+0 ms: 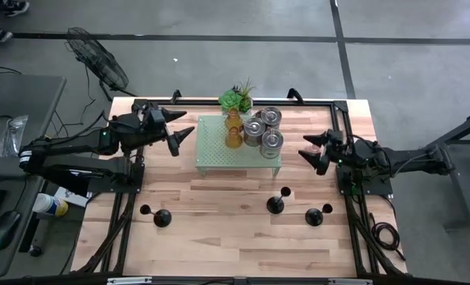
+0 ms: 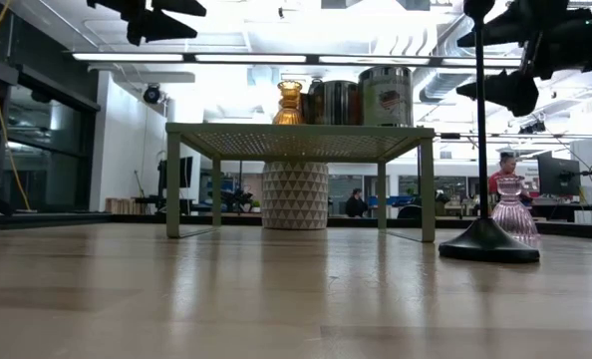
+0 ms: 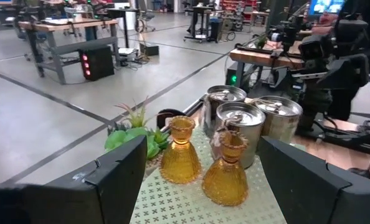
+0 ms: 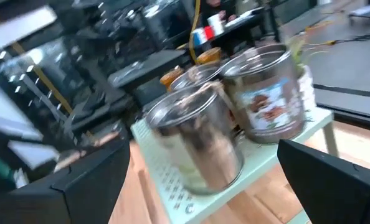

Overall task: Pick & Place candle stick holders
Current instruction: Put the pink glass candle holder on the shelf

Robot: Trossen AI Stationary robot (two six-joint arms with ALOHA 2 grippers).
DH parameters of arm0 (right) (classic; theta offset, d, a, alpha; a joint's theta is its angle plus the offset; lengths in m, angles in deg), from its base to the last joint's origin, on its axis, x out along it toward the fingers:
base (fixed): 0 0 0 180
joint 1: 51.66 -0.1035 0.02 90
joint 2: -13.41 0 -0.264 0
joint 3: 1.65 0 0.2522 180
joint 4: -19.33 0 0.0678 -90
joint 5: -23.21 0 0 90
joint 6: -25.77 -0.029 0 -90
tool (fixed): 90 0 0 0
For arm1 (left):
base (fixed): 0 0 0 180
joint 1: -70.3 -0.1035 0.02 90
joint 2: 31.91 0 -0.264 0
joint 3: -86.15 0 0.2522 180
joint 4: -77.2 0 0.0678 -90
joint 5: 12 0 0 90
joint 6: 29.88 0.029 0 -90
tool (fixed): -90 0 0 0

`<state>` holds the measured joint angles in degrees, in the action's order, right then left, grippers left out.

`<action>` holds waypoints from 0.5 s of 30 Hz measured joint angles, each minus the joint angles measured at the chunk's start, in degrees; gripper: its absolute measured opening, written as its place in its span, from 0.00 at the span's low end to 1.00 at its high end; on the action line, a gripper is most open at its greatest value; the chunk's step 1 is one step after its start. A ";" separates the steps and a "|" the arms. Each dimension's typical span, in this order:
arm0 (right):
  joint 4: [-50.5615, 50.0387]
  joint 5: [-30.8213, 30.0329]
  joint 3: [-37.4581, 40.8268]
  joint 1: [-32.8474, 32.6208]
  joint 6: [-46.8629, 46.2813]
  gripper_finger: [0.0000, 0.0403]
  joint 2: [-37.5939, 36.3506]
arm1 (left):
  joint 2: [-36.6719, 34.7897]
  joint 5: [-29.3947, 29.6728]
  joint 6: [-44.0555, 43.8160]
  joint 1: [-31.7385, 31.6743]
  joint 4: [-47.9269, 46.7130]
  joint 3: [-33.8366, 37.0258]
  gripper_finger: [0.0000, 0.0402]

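Arms reach in level from both sides in the high view: left gripper (image 1: 178, 131) and right gripper (image 1: 309, 148) flank the stand (image 1: 211, 154), fingers spread wide, empty. Amber holders (image 1: 233, 131) and silver holders (image 1: 265, 131) sit on it; black holders (image 1: 275, 204) stand on the table (image 1: 219, 237). Low view shows one black holder (image 2: 486, 237) upright. Left wrist view faces two amber holders (image 3: 202, 165); right wrist view faces silver holders (image 4: 235, 127).

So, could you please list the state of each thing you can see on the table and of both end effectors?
Amber glass holders: two, upright on the green stand.
Silver cans: three, upright on the stand.
Black holders: three, upright on the table.
Pink glass holder: upright.
Potted plant: upright behind the stand.
Left end effector: open, raised beside the stand.
Right end effector: open, raised beside the stand.
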<state>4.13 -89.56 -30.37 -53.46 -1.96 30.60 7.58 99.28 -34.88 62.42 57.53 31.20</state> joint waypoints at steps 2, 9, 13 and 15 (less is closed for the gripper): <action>0.40 -1.62 0.00 0.94 -1.76 0.99 0.00 | 0.02 0.59 -0.03 0.00 0.00 0.00 0.76; -3.33 -0.72 -3.96 4.75 -3.99 0.99 0.00 | 0.02 2.21 -0.01 0.00 0.00 0.00 0.76; -12.83 0.71 -9.66 6.42 -3.67 0.99 0.96 | 0.02 2.29 -0.01 0.00 0.00 0.00 0.76; -18.52 0.77 -12.72 7.07 -2.99 0.99 2.31 | 0.02 2.29 -0.03 0.00 0.02 0.00 0.76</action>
<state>-14.39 -88.79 -43.09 -46.39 -4.95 32.91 7.60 101.57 -34.91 62.42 57.55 31.20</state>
